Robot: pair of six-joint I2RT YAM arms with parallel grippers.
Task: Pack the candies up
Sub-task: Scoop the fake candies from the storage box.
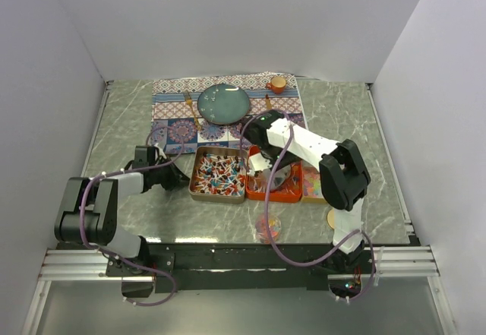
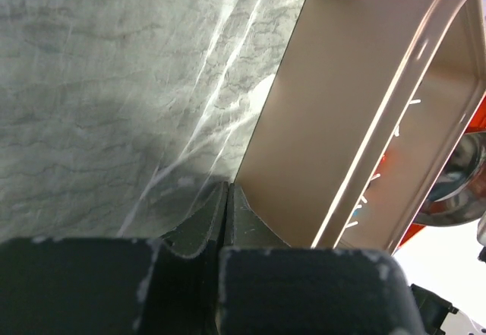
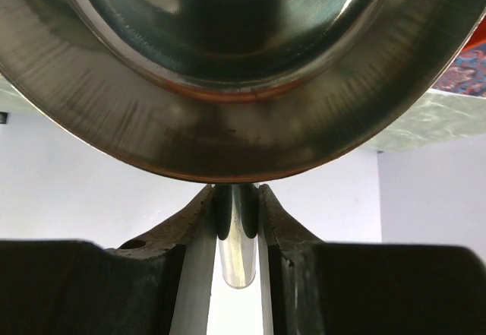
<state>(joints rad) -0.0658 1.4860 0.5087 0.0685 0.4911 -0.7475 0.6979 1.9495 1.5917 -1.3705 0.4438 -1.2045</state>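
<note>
Candies (image 1: 219,174) may spill if the scoop (image 3: 228,107) clamped in the right gripper (image 3: 235,196) tilts or the closed left gripper (image 2: 226,191) shoves the tray (image 2: 357,122).

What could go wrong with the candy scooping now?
The right claw pinches the shiny silver metal scoop only by its thin round handle, so the scoop might twist and drop its load beside the rectangular orange tray. The shut left claw sits close beside the wall of the tan metal tin; a nudge might shove it and scatter the tiny colourful candies inside.
</note>
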